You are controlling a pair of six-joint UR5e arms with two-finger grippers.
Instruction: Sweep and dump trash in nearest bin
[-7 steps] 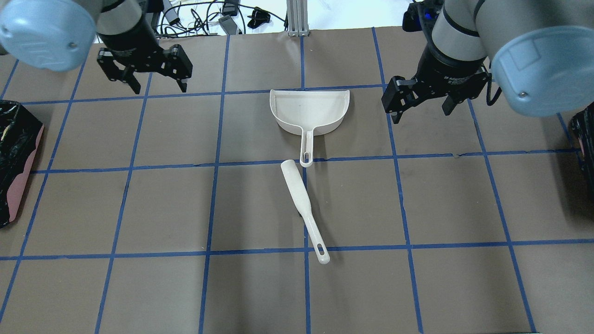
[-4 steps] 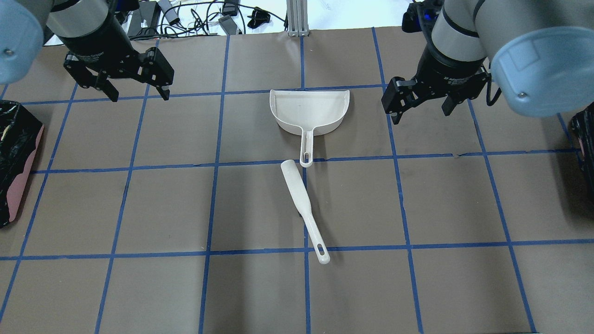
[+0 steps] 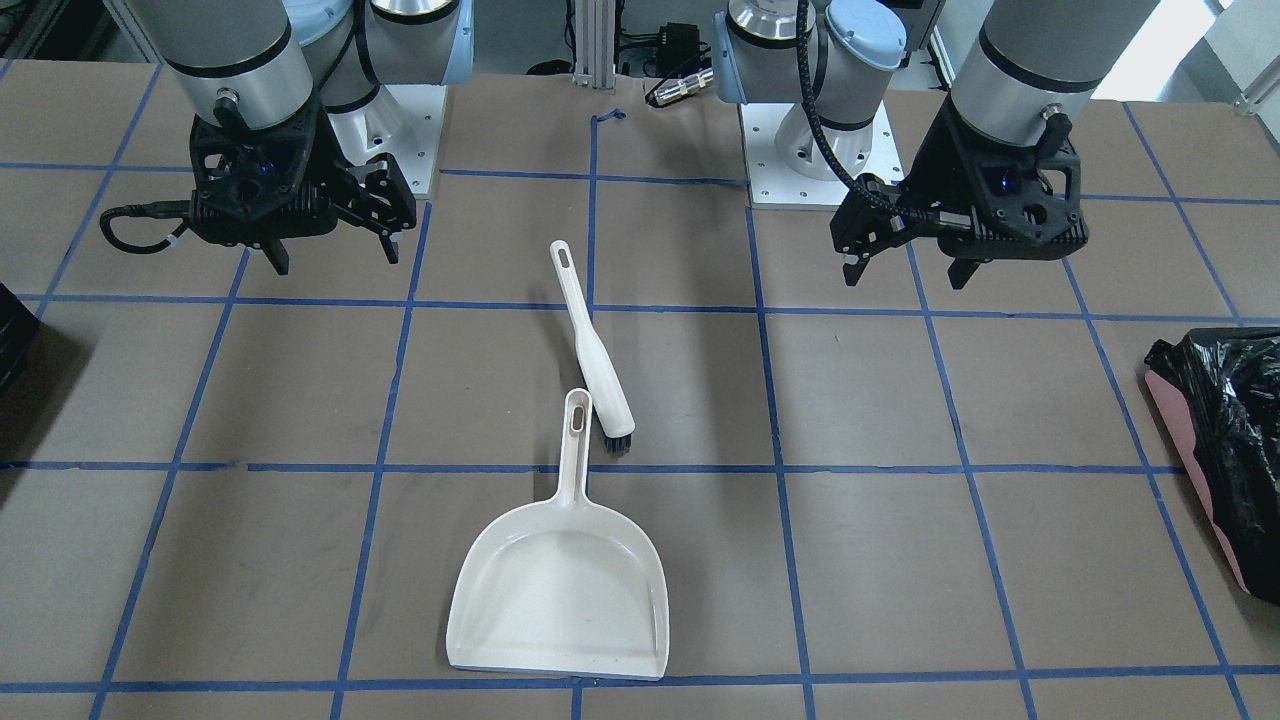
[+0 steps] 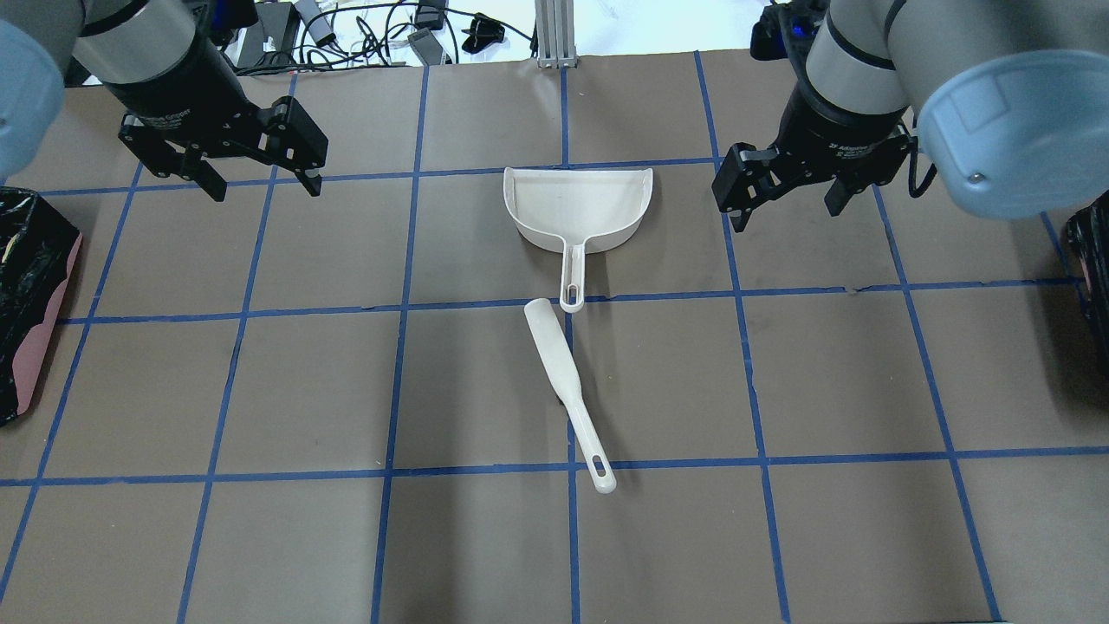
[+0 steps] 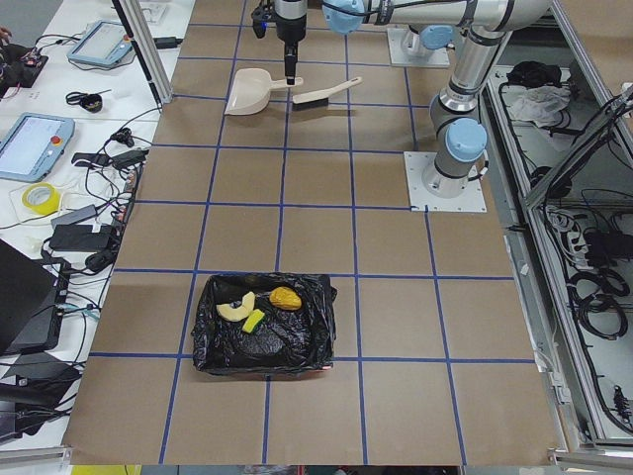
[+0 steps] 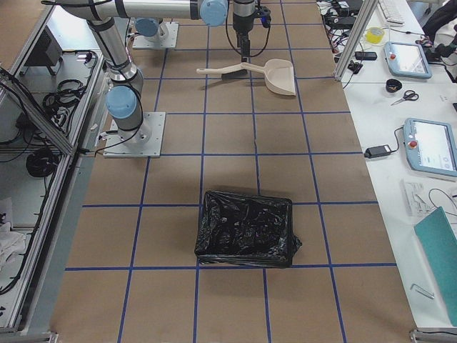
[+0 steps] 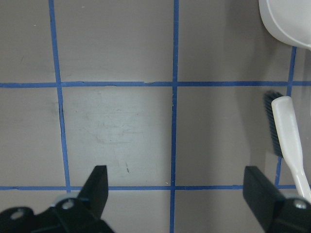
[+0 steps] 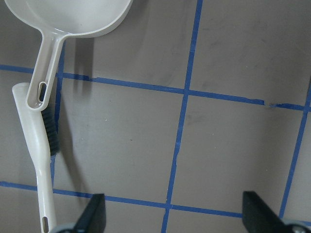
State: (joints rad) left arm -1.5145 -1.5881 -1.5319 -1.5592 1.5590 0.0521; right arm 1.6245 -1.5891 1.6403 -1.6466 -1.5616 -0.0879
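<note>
A robotics lab. Two robot arms (image 5: 457, 148) are bolted to a bench (image 5: 316, 237) papered brown with a blue tape grid (image 5: 281, 206). Side tables (image 5: 30, 94) carry control tablets (image 5: 35, 143), loose cables (image 5: 99, 213) and a tape roll (image 5: 40, 196)

Count: left gripper (image 4: 264, 189) + right gripper (image 4: 787, 215) = 2; dustpan (image 4: 576, 204) 1; brush (image 4: 559, 364) 1; left bin (image 5: 262, 362) + right bin (image 6: 244, 255) = 2; trash pcs (image 5: 254, 320) 3, in left bin.

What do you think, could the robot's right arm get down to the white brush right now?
Probably yes. The right gripper hangs open and empty, and the brush lies in the open with nothing over it. Only the dustpan handle sits close to its bristle end.
</note>
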